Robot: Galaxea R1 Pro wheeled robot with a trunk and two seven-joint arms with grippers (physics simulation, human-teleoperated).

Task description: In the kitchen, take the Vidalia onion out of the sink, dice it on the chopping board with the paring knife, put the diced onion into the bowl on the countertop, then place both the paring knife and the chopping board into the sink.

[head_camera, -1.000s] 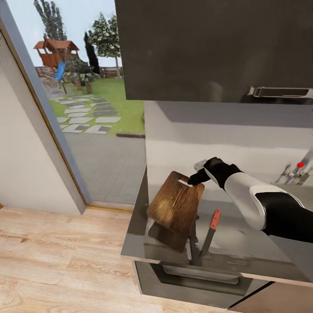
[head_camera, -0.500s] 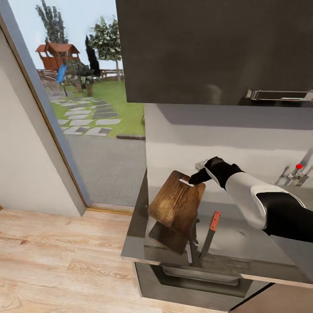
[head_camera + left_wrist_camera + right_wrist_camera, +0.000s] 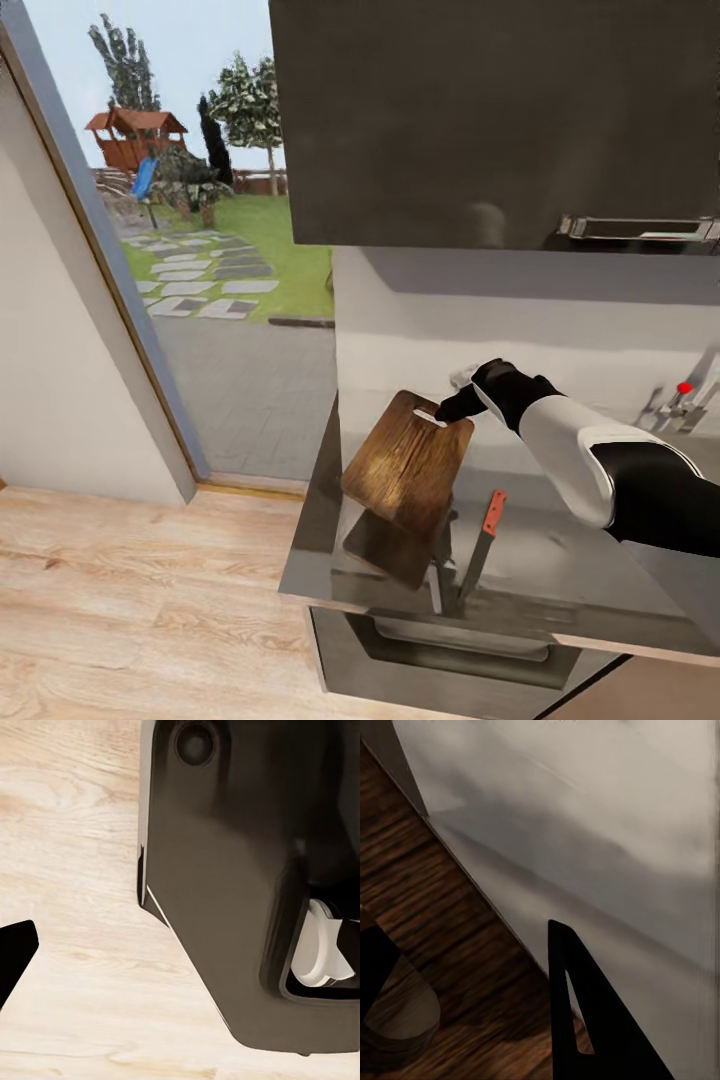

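Dark brown wood with clear grain: the chopping board [image 3: 407,467] is tilted up off the grey metallic desk [image 3: 560,560], its far end raised and its near end low over its own shadow. The right gripper [image 3: 447,408], black with a white arm behind it, reaches in from 3 o'clock and its jaws are clenched on the board's far end, by the small slot. In the right wrist view the board's grain [image 3: 442,945] runs under a black fingertip [image 3: 585,1020], with the pale wall just behind.

At 5 o'clock from the board lies the paring knife [image 3: 482,540], orange-red handle pointing away and dark blade toward the desk's near edge, close beside the board. At the far 3 o'clock edge stands a chrome tap with a red knob [image 3: 684,388]. A glossy dark upper cabinet [image 3: 500,120] hangs overhead. At 9 o'clock a glass door [image 3: 200,250] looks onto a garden above light wood floor [image 3: 130,600].

The left wrist view shows floor and the robot's dark base [image 3: 225,885]; whether the left jaws are released or clenched cannot be told.
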